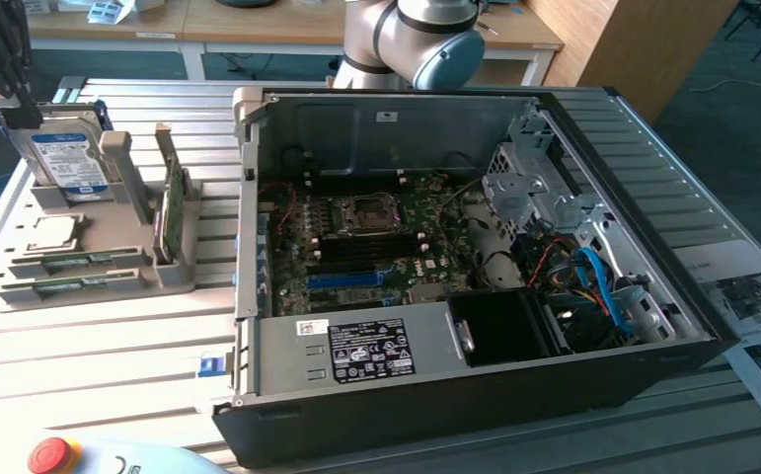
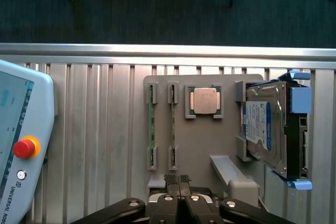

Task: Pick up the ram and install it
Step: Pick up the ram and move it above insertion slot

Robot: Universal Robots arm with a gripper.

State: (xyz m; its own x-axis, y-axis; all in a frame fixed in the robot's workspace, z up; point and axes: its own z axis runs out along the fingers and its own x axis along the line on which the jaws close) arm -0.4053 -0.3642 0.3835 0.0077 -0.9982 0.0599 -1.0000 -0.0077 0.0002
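Lengthwise, the ram (image 2: 152, 129) parallels the hard drive (image 2: 265, 129); the pincer (image 2: 177, 181) is clenched.

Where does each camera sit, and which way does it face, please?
Exterior view: set high off the arm, looking down at the open computer case; an arm joint shows behind it.
Wrist view: on the wrist, looking straight down past the gripper onto the gray holder.
Both show the holder, hard drive and ram.

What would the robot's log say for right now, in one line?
phase: before pickup | gripper: shut, holding nothing | ram: in gray holder slot | computer case: open
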